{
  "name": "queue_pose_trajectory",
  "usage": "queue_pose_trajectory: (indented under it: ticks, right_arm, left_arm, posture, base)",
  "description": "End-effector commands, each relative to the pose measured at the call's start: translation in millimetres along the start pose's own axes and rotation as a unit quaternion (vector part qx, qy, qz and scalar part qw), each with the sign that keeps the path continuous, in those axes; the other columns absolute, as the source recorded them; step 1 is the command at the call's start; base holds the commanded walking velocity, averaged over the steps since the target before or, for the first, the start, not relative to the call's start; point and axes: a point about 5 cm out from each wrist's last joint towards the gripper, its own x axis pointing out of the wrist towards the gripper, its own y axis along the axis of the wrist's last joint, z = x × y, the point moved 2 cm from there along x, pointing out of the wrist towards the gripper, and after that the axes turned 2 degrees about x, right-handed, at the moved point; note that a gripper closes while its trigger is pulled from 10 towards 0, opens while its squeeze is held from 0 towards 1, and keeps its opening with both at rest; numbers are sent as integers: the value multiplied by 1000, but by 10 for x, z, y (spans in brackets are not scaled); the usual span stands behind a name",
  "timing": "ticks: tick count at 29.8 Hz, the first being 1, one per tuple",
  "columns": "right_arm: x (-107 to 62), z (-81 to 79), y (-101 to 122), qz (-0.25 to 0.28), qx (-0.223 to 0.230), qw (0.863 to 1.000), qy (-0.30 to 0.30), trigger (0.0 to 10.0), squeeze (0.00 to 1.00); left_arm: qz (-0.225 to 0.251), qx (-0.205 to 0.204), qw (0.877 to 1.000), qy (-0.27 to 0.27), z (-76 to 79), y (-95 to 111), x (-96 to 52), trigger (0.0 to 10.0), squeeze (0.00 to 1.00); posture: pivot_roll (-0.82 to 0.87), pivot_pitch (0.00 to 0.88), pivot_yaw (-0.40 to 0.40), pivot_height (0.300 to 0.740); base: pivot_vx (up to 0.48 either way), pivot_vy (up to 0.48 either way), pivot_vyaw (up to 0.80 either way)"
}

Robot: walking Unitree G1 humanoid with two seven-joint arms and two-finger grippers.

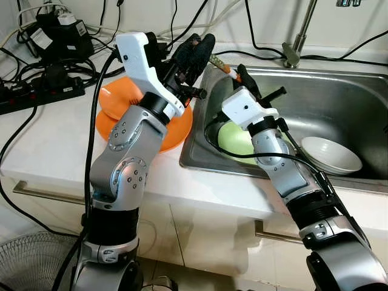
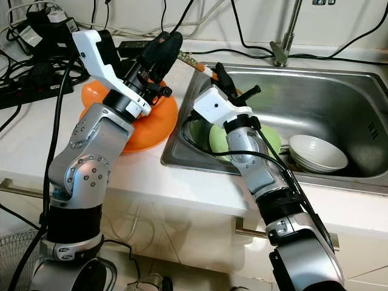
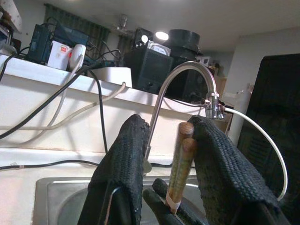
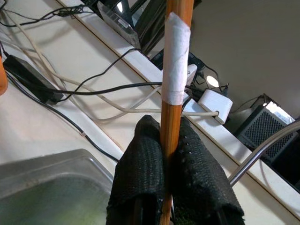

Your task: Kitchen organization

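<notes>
One pair of wooden chopsticks (image 4: 174,70), bound together by one band of white tape (image 4: 176,58), is held over the back left corner of the sink (image 1: 339,103). The right gripper (image 4: 171,164) is clenched on the pair below the tape, both fingers pressed against the wood. The left gripper (image 3: 176,154) stands at the other end of the same pair: its two fingers are parted, with the chopstick ends lying against the inner face of one finger (image 3: 225,164) and a clear gap to the other. Whether that gripper bears on the wood cannot be told.

Containers counted: one steel sink, one green bowl (image 2: 270,138), one white bowl (image 1: 330,154), and orange plates (image 1: 176,130).

- Sink: holds the green bowl and the white bowl. The green bowl lies at the left end, partly hidden behind the right arm. The white bowl sits to its right, at the front wall; in the right eye view it appears to rest on a second white rim, but this is uncertain. No contents can be made out in either bowl.
- Orange plates: on the desk (image 1: 48,145) just left of the sink, under the left arm. At least two rims show, stacked; the exact count cannot be told.

One tap (image 1: 300,36) rises behind the sink. Power strips and black cables (image 1: 42,85) lie on the desk at the back left.
</notes>
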Motion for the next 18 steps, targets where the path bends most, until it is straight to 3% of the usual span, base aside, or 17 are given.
queue_pose_trajectory:
  ticks: [1,11,12,13,14,15,18]
  right_arm:
    - [45,47,-7,-8,9,1000,-14,0,0]
    - [141,177,-128,-46,18,998,-40,0,0]
    - [158,202,-142,-51,18,998,-45,0,0]
    - [174,231,-162,-58,21,997,-51,39,0]
    - [183,247,-177,-64,24,996,-55,3961,0]
    - [192,273,-202,-72,30,995,-61,9765,0]
    - [221,355,-286,-97,52,991,-78,10000,0]
  left_arm:
    - [-7,-8,1000,-6,0,-18,-23,10000,1000]
    - [-20,5,999,-25,33,-45,-48,10000,1000]
    - [-22,8,999,-24,28,-53,-53,10000,35]
    - [-24,10,999,-21,18,-58,-59,10000,0]
    - [-24,11,999,-20,11,-62,-62,10000,0]
    - [-25,11,999,-19,3,-66,-67,10000,0]
    - [-29,16,999,-14,-31,-66,-91,10000,0]
  posture:
    - [150,53,97,740]
    - [151,50,94,740]
    - [151,50,94,740]
    - [151,50,94,740]
    - [152,46,91,740]
    - [154,44,89,740]
    - [156,43,88,740]
  base:
    - [0,0,0]
    - [0,0,0]
    - [0,0,0]
    - [0,0,0]
    - [0,0,0]
    - [0,0,0]
    - [0,0,0]
